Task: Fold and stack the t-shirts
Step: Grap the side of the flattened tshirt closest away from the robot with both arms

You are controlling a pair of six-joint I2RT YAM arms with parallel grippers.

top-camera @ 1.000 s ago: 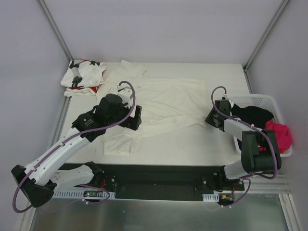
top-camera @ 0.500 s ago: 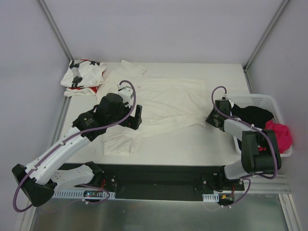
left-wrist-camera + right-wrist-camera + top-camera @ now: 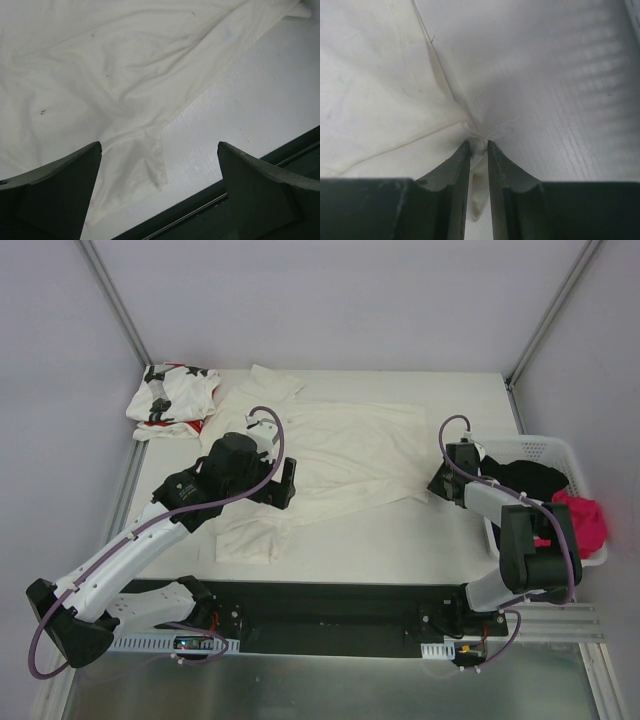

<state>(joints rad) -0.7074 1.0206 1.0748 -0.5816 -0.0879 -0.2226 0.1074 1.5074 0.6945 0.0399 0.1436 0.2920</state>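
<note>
A large cream-white t-shirt (image 3: 345, 455) lies spread and wrinkled across the middle of the table. Its right corner (image 3: 477, 132) is pinched between the fingers of my right gripper (image 3: 479, 145), which is shut on the cloth at the table surface (image 3: 437, 488). My left gripper (image 3: 282, 485) hovers over the shirt's left lower part with jaws wide open and nothing between them; a sleeve flap (image 3: 137, 160) lies below it. A second t-shirt (image 3: 172, 400), white with black stars and red marks, sits crumpled at the far left corner.
A white perforated basket (image 3: 548, 448) stands at the right edge holding black (image 3: 525, 480) and pink (image 3: 583, 518) cloth. The table's dark front rail (image 3: 240, 195) runs just below the left gripper. Grey walls enclose the table.
The right gripper's jaws have closed in on the corner of the cream shirt. The left arm has barely moved.
</note>
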